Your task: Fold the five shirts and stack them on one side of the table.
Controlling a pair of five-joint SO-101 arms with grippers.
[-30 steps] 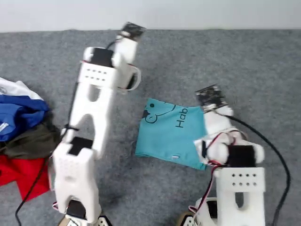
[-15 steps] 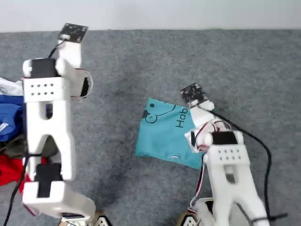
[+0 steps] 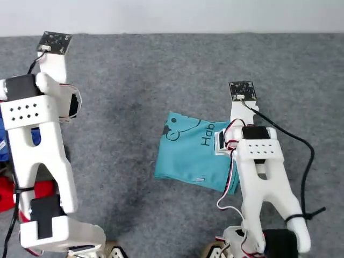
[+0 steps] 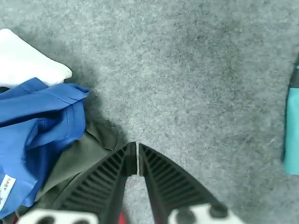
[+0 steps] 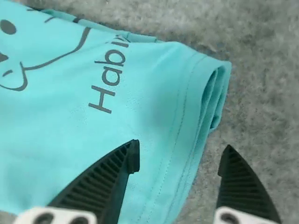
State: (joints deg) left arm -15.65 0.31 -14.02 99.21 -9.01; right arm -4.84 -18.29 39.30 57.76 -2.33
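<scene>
A folded teal shirt [image 3: 188, 153] with dark print lies mid-table. In the right wrist view my right gripper [image 5: 180, 161] stands open just above the teal shirt [image 5: 93, 102], its folded right edge lying between the two fingers. In the left wrist view my left gripper [image 4: 137, 161] is shut and holds nothing, above grey cloth beside the pile at the table's left side: a blue shirt [image 4: 32, 126], a white shirt [image 4: 23, 63] and an olive shirt [image 4: 79, 163]. The left arm [image 3: 32, 113] hides most of that pile from above; a red shirt [image 3: 8, 196] peeks out beside it.
Grey felt [image 3: 134, 80] covers the table, which ends at a white wall [image 3: 172, 16] at the back. Bare felt lies between the pile and the teal shirt, and to the right of the right arm [image 3: 260, 161].
The left arm has swung from the table's middle leftward to above the shirt pile. The right arm has stretched farther back along the teal shirt's right edge. The teal shirt has stayed put.
</scene>
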